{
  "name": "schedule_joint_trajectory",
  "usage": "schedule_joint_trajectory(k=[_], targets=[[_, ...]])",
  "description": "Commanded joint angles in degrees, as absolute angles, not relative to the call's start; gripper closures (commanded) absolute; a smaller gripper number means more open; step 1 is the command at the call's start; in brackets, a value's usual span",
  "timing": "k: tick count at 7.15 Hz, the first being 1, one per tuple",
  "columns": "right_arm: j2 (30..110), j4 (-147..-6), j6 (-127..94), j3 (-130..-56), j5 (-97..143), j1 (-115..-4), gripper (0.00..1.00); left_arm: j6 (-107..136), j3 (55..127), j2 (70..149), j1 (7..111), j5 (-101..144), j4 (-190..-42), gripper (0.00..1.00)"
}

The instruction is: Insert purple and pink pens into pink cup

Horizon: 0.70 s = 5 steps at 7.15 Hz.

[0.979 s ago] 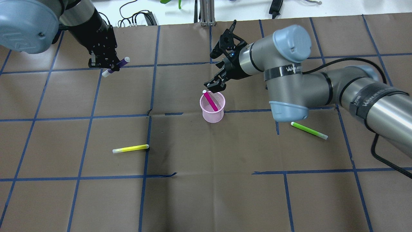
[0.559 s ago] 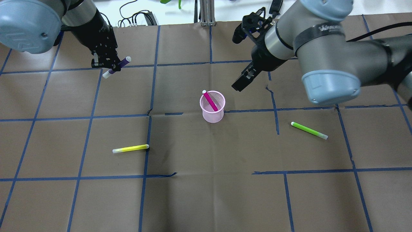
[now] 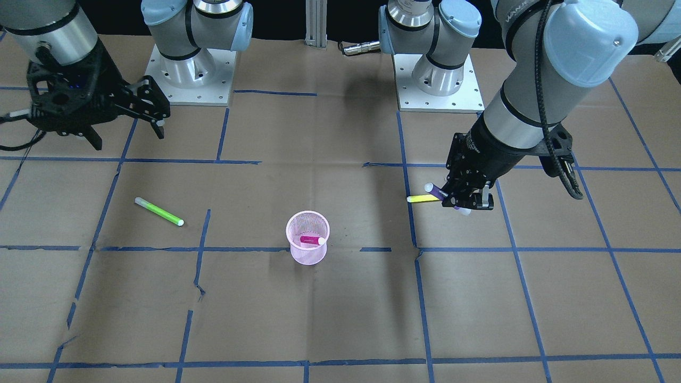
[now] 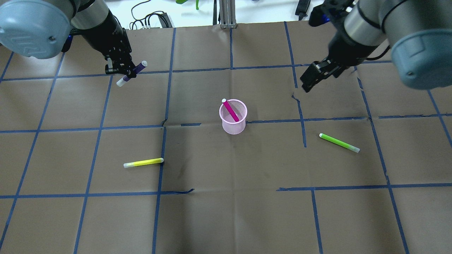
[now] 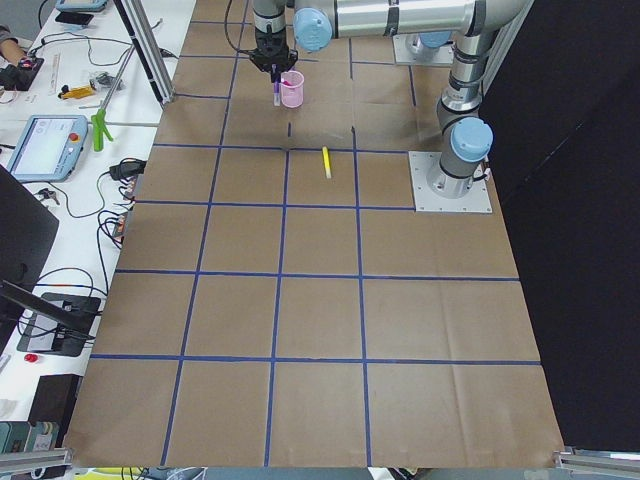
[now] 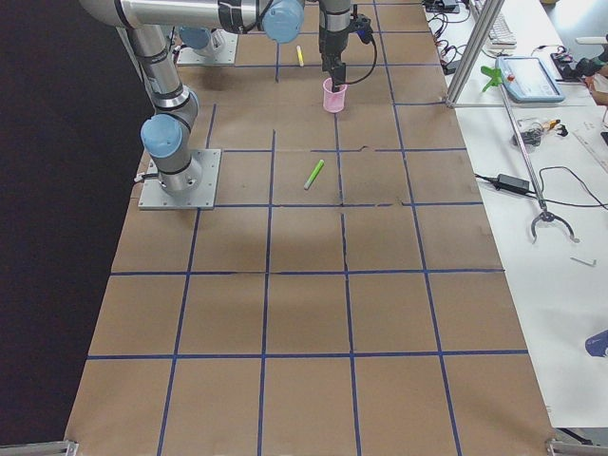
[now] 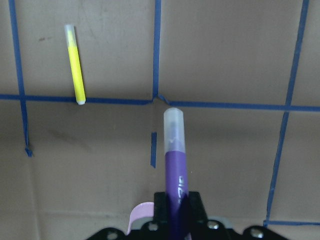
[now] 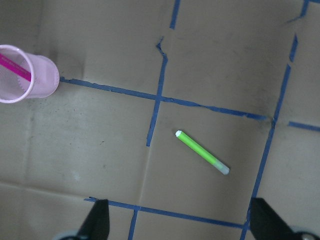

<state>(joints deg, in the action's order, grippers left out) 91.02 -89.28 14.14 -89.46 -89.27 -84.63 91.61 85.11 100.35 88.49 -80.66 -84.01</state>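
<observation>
The pink mesh cup [image 4: 233,121] stands upright mid-table, with the pink pen [image 4: 231,110] leaning inside it. My left gripper [image 4: 124,72] is shut on the purple pen [image 4: 136,68], held above the table far to the cup's left. The left wrist view shows the purple pen [image 7: 175,170] pointing forward and a sliver of the cup [image 7: 140,216]. My right gripper [image 4: 308,84] is open and empty, raised to the right of and beyond the cup. The right wrist view shows the cup [image 8: 42,80] and the pink pen [image 8: 15,67] at upper left.
A yellow pen [image 4: 143,162] lies front-left of the cup, and shows in the left wrist view [image 7: 76,65]. A green pen [image 4: 339,142] lies front-right, and shows in the right wrist view [image 8: 202,152]. The brown paper table cover [image 4: 226,211] has blue tape lines.
My right gripper has drawn away from the cup, up and to the right, leaving the pink pen in it. My left gripper has shifted slightly right with the purple pen.
</observation>
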Motion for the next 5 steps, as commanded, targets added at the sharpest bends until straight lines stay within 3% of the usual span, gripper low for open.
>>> schedule_joint_trajectory(k=[1,5], targets=[[91.67,-86.22,2.83,-87.45,-89.66,-85.86,0.00,95.16,85.87,101.24,89.64,-70.88,-81.49,1.00],[90.09,-86.66,-1.51,-86.48,-87.45,-89.30,0.00,108.09,85.86,109.33,99.30,-62.49,-65.76,1.00]])
